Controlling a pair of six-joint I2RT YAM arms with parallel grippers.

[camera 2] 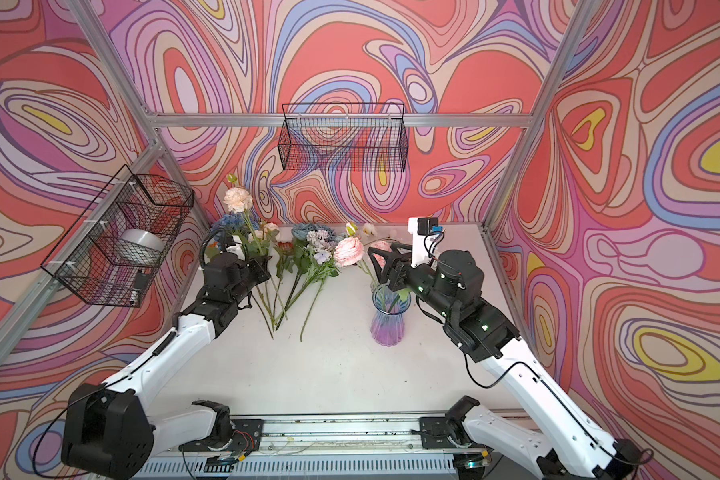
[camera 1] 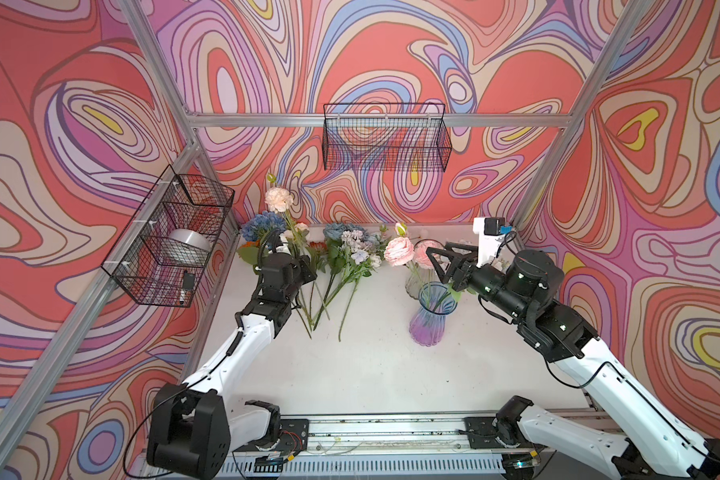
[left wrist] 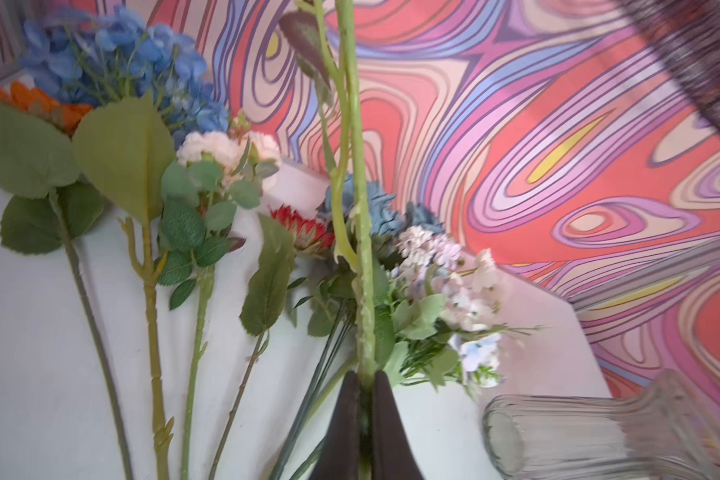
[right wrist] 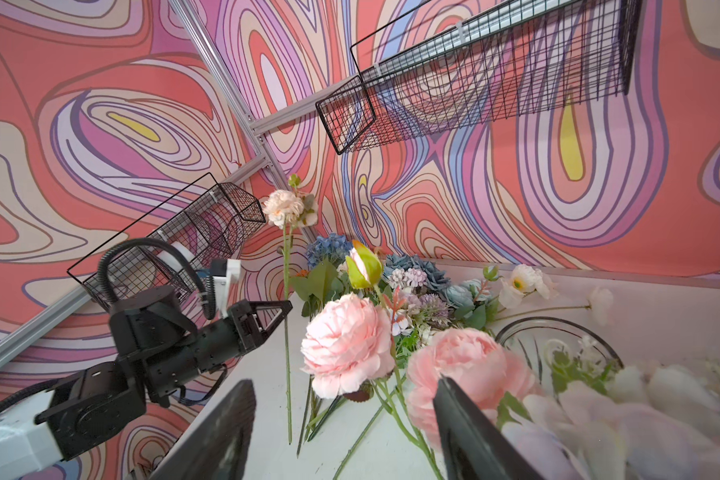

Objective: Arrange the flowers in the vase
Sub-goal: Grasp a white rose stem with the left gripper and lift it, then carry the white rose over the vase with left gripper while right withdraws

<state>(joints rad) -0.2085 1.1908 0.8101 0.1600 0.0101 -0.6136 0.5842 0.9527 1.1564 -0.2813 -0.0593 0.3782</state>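
Since the white surface (camera 1: 350,374) carries every item, positions are given from its edges. The loose flowers (camera 1: 346,257) lie in a fan along the far edge, toward the far left corner, blooms to the far edge and stem ends pointing to the near edge. The vase (camera 1: 431,320), blue at the rim and purple at the base, stands upright a little right of the centre, about midway between far and near. Two pink blooms (camera 1: 400,251) rise above it; their stems appear to run down into its mouth.

The peach rose (camera 1: 277,199) is clear of the fan, its long axis close to upright, its bloom high near the far left corner and its stem end hanging low over the surface.

The left tool (left wrist: 364,415) is closed tight on that stem, around the middle of its length, one finger on each side. From this tool the vase lies toward the right edge, well apart, with the fan between them.

The right tool (camera 1: 439,259) is nearer the vase, just beside the pink blooms; its jaws stand wide and hold nothing.

Judgement: the coming move requires carrying the stem end across and lowering it into the mouth.
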